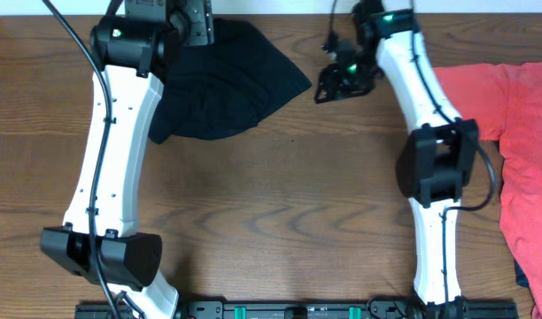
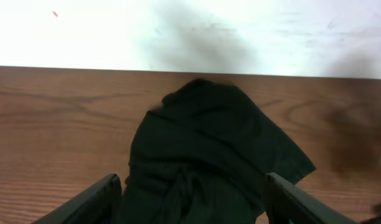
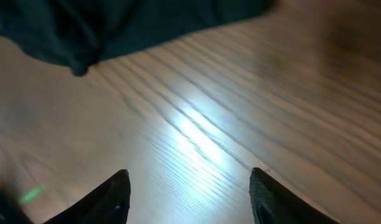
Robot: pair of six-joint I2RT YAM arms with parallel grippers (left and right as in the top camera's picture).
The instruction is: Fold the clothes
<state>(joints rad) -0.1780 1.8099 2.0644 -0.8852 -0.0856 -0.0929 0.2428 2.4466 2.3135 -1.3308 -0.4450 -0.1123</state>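
lying bunched at the far edge of the desk (image 1: 280,204): black clothes (image 1: 227,89). left tool (image 2: 192,180): jaws wide apart over the clothes, gripping nothing. right tool (image 3: 190,174): jaws parted over bare desk just beside, empty.

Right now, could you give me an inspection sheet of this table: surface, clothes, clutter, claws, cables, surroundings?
Surface: brown wood-grain table.
Job's things: black garment bunched at the far edge, not yet folded.
Clutter: red T-shirt spread at the right edge.
Grippers: left claw open, with the black garment beneath it; right claw open over bare wood, holding nothing.
Cables: black cable on the left side; looped cable on the right side.
Surroundings: white wall behind the table.
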